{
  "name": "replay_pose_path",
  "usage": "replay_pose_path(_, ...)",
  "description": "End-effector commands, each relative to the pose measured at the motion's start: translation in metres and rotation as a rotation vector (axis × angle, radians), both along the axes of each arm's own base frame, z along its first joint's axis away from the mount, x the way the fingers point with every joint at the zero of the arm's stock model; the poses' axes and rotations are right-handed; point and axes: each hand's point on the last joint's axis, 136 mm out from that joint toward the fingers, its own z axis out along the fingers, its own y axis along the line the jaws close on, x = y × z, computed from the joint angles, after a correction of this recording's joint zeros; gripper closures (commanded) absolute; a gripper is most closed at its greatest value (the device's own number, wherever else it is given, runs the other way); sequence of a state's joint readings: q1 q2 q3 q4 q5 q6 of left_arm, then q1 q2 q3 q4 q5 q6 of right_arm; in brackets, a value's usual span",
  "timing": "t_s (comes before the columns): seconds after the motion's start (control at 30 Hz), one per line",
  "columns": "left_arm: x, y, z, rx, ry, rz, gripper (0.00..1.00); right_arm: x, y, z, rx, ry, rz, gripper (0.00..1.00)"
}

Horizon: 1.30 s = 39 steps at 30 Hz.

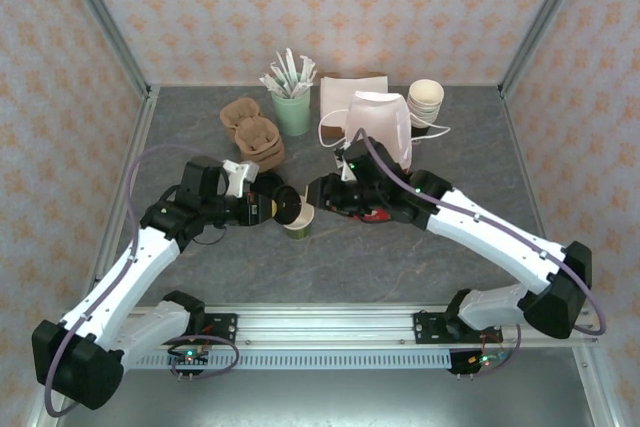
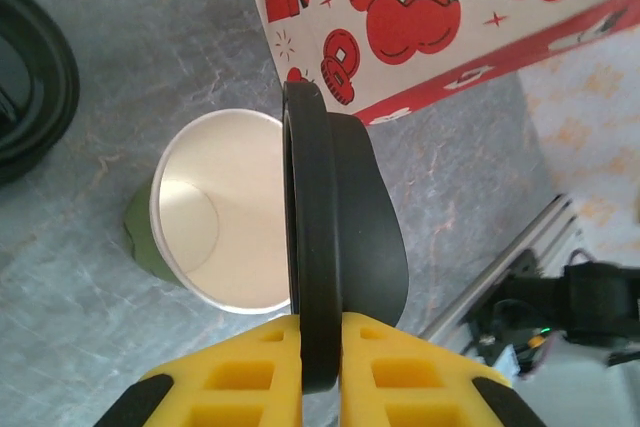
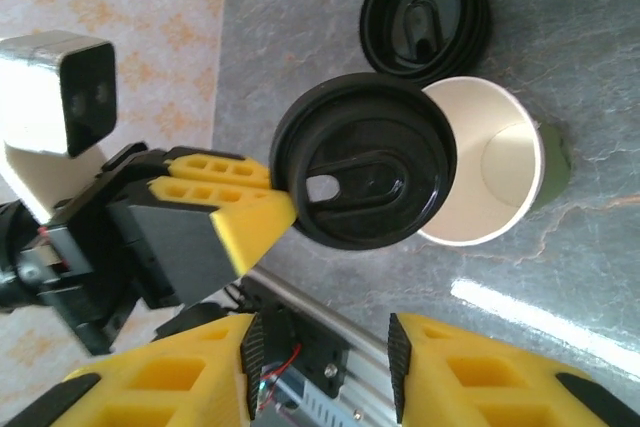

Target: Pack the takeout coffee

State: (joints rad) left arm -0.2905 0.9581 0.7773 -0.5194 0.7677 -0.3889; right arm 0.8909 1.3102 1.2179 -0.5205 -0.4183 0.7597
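We saw the cup standing near the middle of the table, with the left gripper on its left and the right gripper on its right. The lid hung in the left gripper over the cup's left rim. A stack of lids lay just behind the cup. The paper bag stood farther back to the right, with a stack of cups just right of it.

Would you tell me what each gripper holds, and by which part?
Left gripper pinches the black lid by its rim edge; right gripper is open and empty.
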Motion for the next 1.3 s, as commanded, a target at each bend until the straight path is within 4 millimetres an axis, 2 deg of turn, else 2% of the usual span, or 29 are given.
replay_pose_path(0.0, 0.003, -0.005, 0.008, -0.129, 0.046, 0.029, 0.87, 0.021, 0.001, -0.015, -0.041, -0.043, -0.111, 0.60)
replay_pose_path(0.1, 0.005, -0.003, 0.003, -0.164, 0.077, 0.059, 0.87, 0.030, -0.003, -0.034, -0.113, -0.050, -0.146, 0.61)
replay_pose_path(0.17, 0.007, -0.002, 0.000, -0.175, 0.087, 0.069, 0.87, 0.038, -0.014, -0.045, -0.192, -0.072, -0.187, 0.61)
replay_pose_path(0.4, 0.012, -0.004, -0.009, -0.214, 0.113, 0.096, 0.88, 0.062, -0.047, -0.060, -0.384, -0.151, -0.281, 0.62)
replay_pose_path(0.57, 0.011, -0.004, -0.017, -0.214, 0.144, 0.102, 0.88, 0.070, -0.056, -0.062, -0.455, -0.177, -0.284, 0.63)
replay_pose_path(0.63, 0.010, -0.004, -0.022, -0.211, 0.159, 0.104, 0.88, 0.070, -0.052, -0.061, -0.432, -0.168, -0.266, 0.63)
replay_pose_path(0.77, 0.009, -0.003, -0.029, -0.206, 0.180, 0.115, 0.88, 0.064, -0.029, -0.055, -0.324, -0.134, -0.201, 0.63)
replay_pose_path(0.97, 0.011, -0.004, -0.036, -0.215, 0.206, 0.124, 0.87, 0.057, -0.002, -0.059, -0.185, -0.048, -0.167, 0.60)
replay_pose_path(1.17, 0.012, -0.004, -0.041, -0.211, 0.218, 0.128, 0.81, 0.055, 0.012, -0.074, -0.134, 0.011, -0.159, 0.57)
replay_pose_path(1.27, 0.012, -0.003, -0.043, -0.195, 0.223, 0.127, 0.74, 0.058, 0.011, -0.082, -0.155, 0.019, -0.175, 0.54)
